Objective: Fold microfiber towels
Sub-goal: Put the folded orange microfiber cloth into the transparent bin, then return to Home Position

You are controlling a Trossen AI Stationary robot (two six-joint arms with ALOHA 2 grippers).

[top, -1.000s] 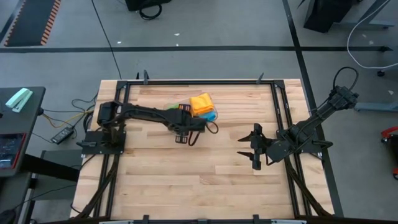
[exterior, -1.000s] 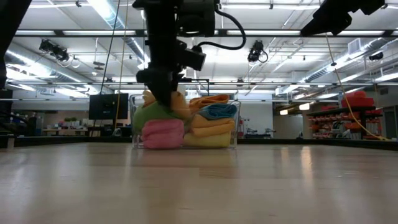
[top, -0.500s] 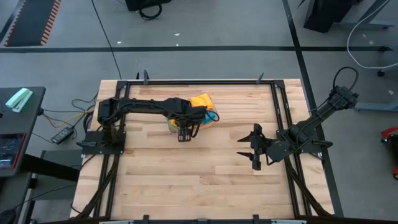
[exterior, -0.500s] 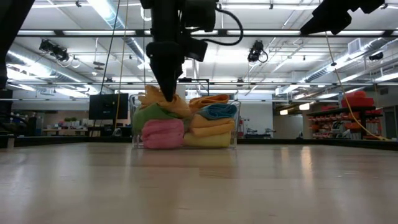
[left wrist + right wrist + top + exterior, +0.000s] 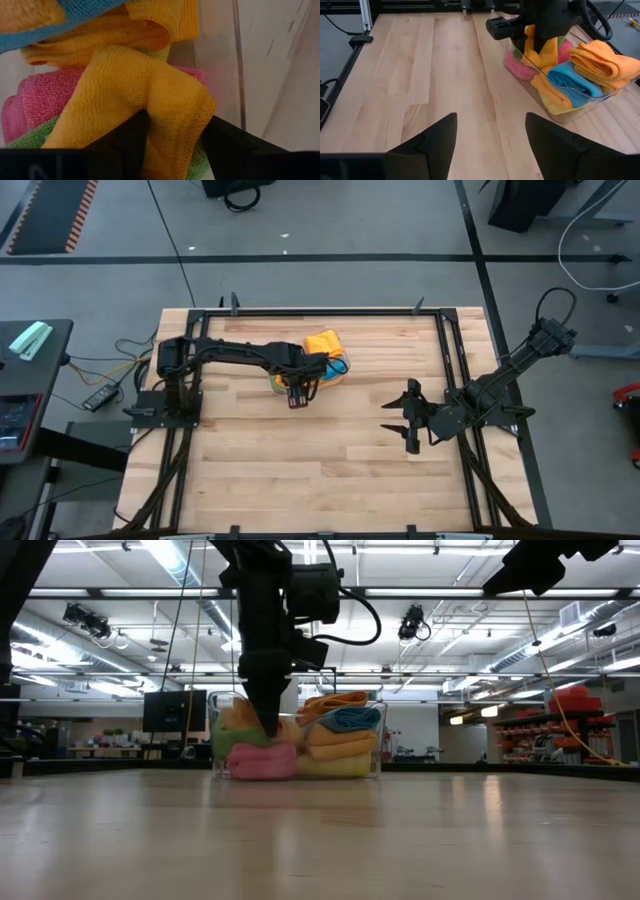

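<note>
A clear plastic bin (image 5: 338,366) at the table's far middle holds several microfiber towels: orange (image 5: 322,344), blue (image 5: 572,80), pink (image 5: 262,762), green (image 5: 232,735) and yellow (image 5: 135,100). My left gripper (image 5: 296,392) points down into the bin's left end, shut on the yellow towel (image 5: 546,52). My right gripper (image 5: 402,420) hovers open over bare wood at the right, with nothing between its fingers (image 5: 437,137). My left gripper pinches a bunched fold of the yellow towel (image 5: 172,125) between its two fingers, coming from above and pointing down. The fold holds several layers. The rest of the towel lies slack over the pink and green towels in the bin.
Black frame rails (image 5: 320,311) run along the table's edges. Bare wood (image 5: 320,470) stretches from the bin to the near edge. The bin's clear wall (image 5: 220,65) stands close beside my left fingers.
My left gripper rose slightly with the yellow towel drawn up into a peak, then sank into the bin's left end, rolling at the wrist. The towel's peak has dropped back down among the others. The arm barely moved across the table.
</note>
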